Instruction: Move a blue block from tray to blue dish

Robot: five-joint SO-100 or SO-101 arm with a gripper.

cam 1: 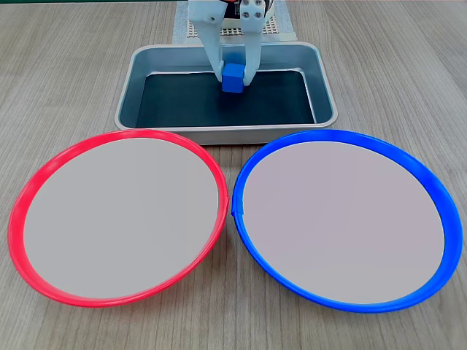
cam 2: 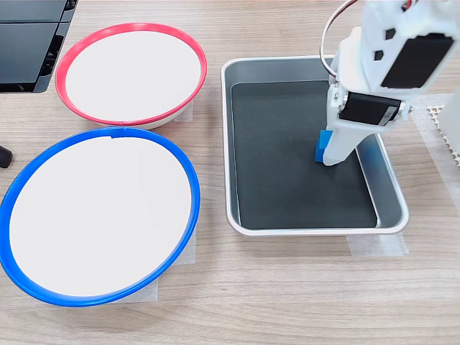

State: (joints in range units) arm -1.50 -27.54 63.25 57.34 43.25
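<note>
On the wood-grain table (cam 1: 408, 65), the round blue-rimmed dish (cam 1: 347, 219) beside the red-rimmed dish (cam 1: 120, 215) sits near the grey metal tray (cam 1: 226, 91) over whose black bottom my white gripper (cam 1: 233, 79) is clamped on the small bright-blue cube (cam 1: 232, 77).

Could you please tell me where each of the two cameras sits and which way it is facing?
First exterior view: sits in front of the dishes, facing the arm; blue dish and red dish nearest, the tray behind; only the gripper shows, closed on the blue block.
Second exterior view: looks steeply down from one side; the arm's white body enters from the second exterior view's upper right.
Shared: both dishes, tray, gripper, block.
</note>
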